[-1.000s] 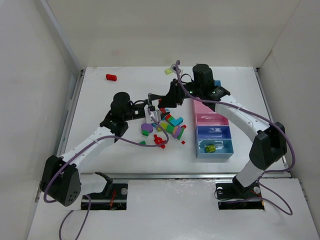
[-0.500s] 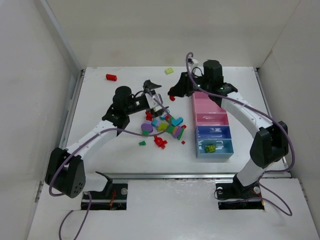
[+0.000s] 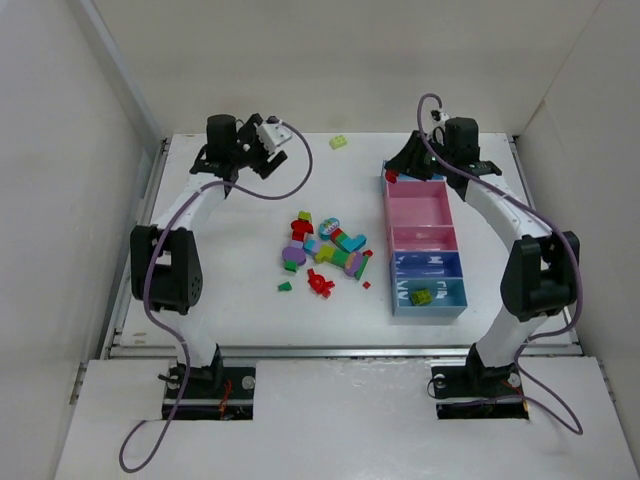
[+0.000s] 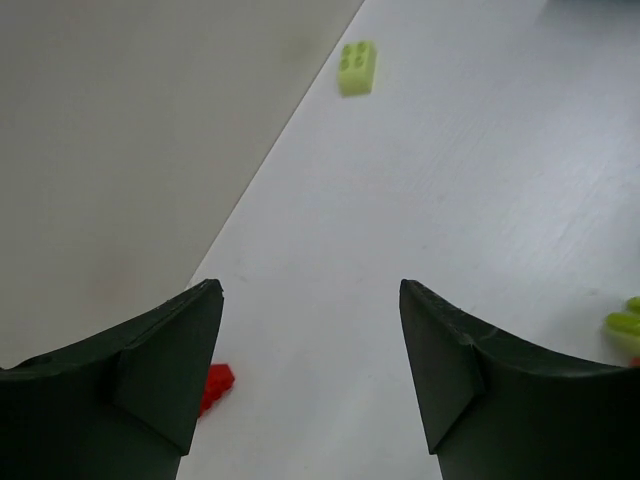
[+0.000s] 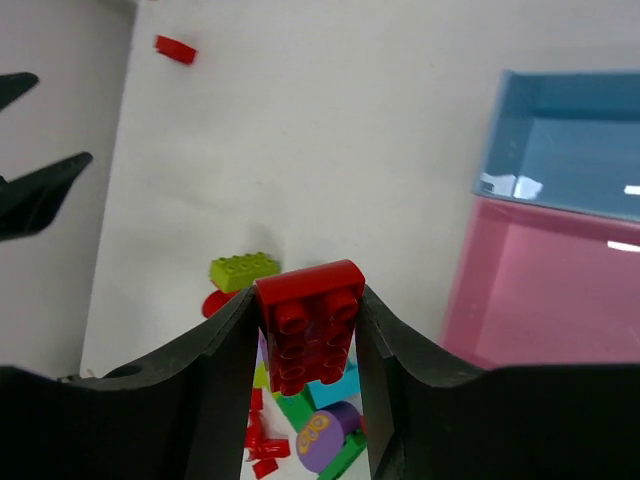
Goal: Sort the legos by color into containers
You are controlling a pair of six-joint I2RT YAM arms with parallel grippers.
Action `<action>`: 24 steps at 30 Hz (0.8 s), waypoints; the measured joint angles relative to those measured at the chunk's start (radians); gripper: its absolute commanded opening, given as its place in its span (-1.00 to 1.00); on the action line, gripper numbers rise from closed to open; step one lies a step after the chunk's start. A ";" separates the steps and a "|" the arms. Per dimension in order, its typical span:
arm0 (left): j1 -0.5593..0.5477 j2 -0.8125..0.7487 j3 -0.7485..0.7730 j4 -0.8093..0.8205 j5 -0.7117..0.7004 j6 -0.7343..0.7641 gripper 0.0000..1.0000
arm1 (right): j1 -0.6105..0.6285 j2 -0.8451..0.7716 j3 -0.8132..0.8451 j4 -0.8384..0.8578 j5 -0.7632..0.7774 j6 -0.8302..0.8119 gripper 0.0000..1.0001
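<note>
Left tool (image 4: 310, 290) spread wide, right tool (image 5: 306, 295) clamped.

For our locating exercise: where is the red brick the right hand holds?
The red brick is clamped in the right hand, centre of the right wrist view; from above, it hangs by the far end of the containers.

The legos (image 3: 325, 250), a loose heap of red, green, teal, purple and yellow-green, lie mid-table just left of the containers (image 3: 389, 235), a strip of open bins: light blue, pink, pink, darker blue, light blue. One yellow-green brick (image 3: 421, 296) sits in the nearest bin, and a stray yellow-green brick (image 3: 339, 142) lies alone near the far edge. A red brick (image 5: 308, 325) is pinched in the right gripper (image 5: 306, 292) by the strip's far end.
</note>
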 measured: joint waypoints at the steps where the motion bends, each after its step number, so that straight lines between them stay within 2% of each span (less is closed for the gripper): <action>1: 0.017 0.034 0.035 -0.030 -0.004 0.029 0.35 | -0.002 0.012 0.000 -0.013 0.011 -0.002 -1.00; 4: 0.064 0.109 0.098 -0.086 -0.011 0.130 0.29 | -0.014 0.040 0.000 -0.055 0.051 -0.012 -1.00; 10: 0.128 0.203 0.119 -0.103 -0.050 0.320 0.12 | -0.034 0.051 0.000 -0.127 0.115 -0.028 -1.00; 19: 0.160 0.295 0.125 -0.069 -0.068 0.555 0.12 | -0.039 -0.010 -0.091 -0.220 0.232 -0.039 -1.00; 24: 0.195 0.354 0.145 0.011 -0.076 0.619 0.28 | -0.039 -0.120 -0.156 -0.294 0.306 -0.038 -1.00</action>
